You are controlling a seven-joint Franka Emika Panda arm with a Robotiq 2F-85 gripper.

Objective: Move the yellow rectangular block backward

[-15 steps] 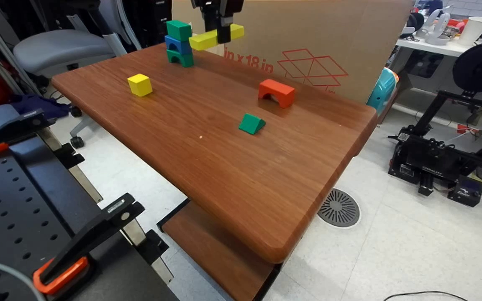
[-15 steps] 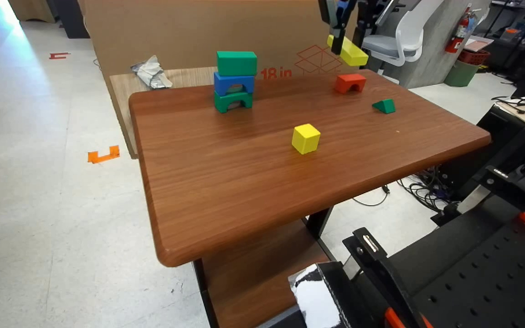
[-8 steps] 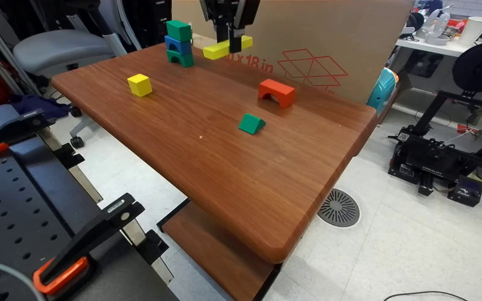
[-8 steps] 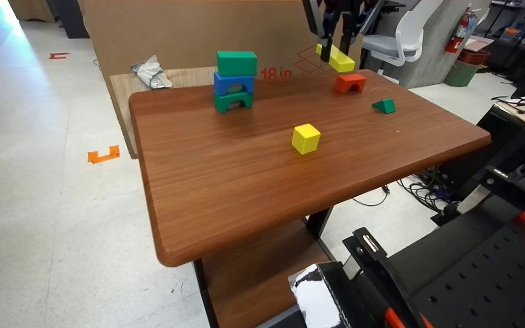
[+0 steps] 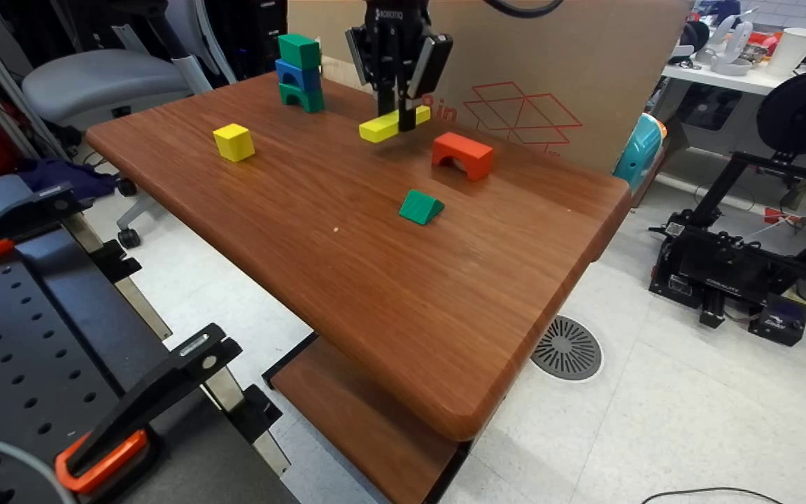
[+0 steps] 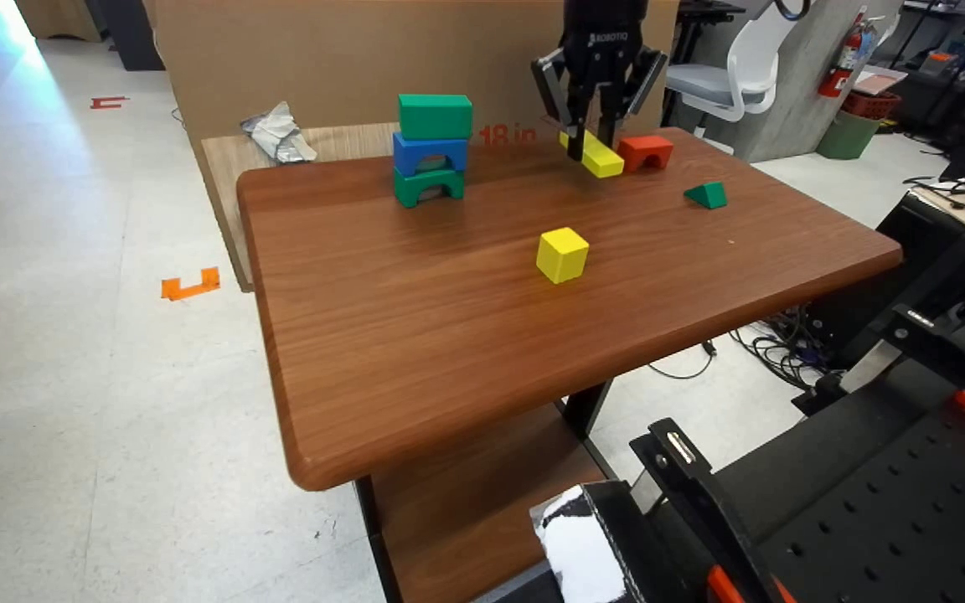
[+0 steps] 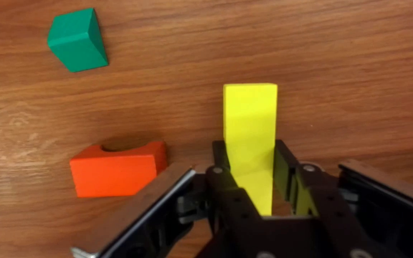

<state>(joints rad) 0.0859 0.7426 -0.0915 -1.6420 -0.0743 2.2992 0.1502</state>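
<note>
The yellow rectangular block is a long, flat, bright yellow bar. My gripper is shut on it near its middle, one finger on each long side. In an exterior view the block hangs level, just above the far part of the brown table, with a shadow under it. The gripper points straight down. In the wrist view the block runs lengthwise between the fingertips. Its near end is partly hidden by the gripper body.
An orange-red arch stands close beside the held block. A green triangular block lies nearer the front. A green and blue stack stands at the back. A small yellow cube sits apart. A cardboard box rises behind the table.
My gripper has come down toward the table with the yellow bar in its fingers. It has also moved toward the back of the table. The other blocks have not moved.
</note>
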